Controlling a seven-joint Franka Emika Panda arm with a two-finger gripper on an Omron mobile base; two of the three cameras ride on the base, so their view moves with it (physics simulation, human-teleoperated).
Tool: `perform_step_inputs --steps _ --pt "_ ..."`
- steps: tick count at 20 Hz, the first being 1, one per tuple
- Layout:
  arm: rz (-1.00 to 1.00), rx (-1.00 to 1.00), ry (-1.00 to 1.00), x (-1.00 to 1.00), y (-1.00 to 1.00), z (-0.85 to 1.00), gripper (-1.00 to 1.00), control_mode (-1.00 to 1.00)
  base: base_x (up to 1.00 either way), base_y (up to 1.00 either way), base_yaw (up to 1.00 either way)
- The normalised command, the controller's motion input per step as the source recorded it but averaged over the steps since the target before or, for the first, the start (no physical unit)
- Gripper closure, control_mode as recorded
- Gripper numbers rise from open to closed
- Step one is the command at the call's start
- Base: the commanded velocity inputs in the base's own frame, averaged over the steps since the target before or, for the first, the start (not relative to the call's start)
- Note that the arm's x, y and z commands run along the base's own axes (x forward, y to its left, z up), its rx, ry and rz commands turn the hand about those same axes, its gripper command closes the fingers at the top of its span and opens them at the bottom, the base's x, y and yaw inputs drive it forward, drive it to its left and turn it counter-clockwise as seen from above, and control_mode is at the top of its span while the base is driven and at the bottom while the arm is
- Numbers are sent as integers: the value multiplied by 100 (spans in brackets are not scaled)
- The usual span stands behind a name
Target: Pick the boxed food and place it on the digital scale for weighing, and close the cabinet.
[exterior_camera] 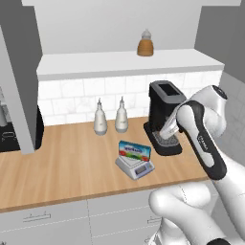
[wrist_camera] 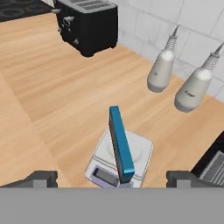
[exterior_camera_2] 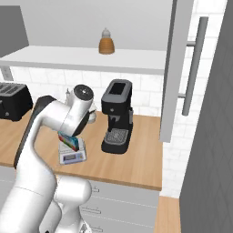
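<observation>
Boxed food point(exterior_camera: 135, 151) sits on the digital scale point(exterior_camera: 135, 166), standing on a long edge rather than lying flat; from the hand view the blue box point(wrist_camera: 120, 145) rises upright across the scale's top plate point(wrist_camera: 131, 153). It looks balanced but narrow-footed (a nudge could tip it, as a judgement). The scale rests on the wooden counter point(exterior_camera: 62, 162), in front of two white bottles point(exterior_camera: 110, 116) and just left of the black coffee machine point(exterior_camera: 164, 117).

Gripper point(wrist_camera: 112, 178): finger tips spread wide apart at the bottom of the hand view, nothing between them, box clear of both. Spread fully, holding nothing. Hand hangs above and behind the scale, near the coffee machine in the left base view.

Progress, judged from how things lie: the placing part appears done, box on scale and released. What is left is the cabinet point(exterior_camera_2: 175, 73). Its grey door with the long bar handle point(exterior_camera_2: 193, 66) stands swung out over the right end of the counter, shelf exposed with an amber jar point(exterior_camera_2: 106, 42) on it. Door not yet closed.

Next step calls for the arm to lift away without brushing the box, then reach right to the door and push it shut. A black toaster point(exterior_camera_2: 13, 101) stands well off to the left, out of the way.
</observation>
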Motion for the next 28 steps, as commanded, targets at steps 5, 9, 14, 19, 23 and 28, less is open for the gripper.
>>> perform_step_inputs --steps 5,9,14,19,23,28 --pt "-36 1 0 -60 -20 94 -100 -100 0 0 0" --pt "-36 0 0 -59 -5 98 -100 -100 0 0 0" --pt "-26 9 -3 -84 -56 49 -100 -100 0 0 0" --pt "0 28 -34 -100 -78 6 -100 -100 0 0 0" --pt "-8 12 -44 -89 -47 67 -100 -100 0 0 0" --pt "-17 3 -29 -50 -23 100 -100 -100 0 0 0"
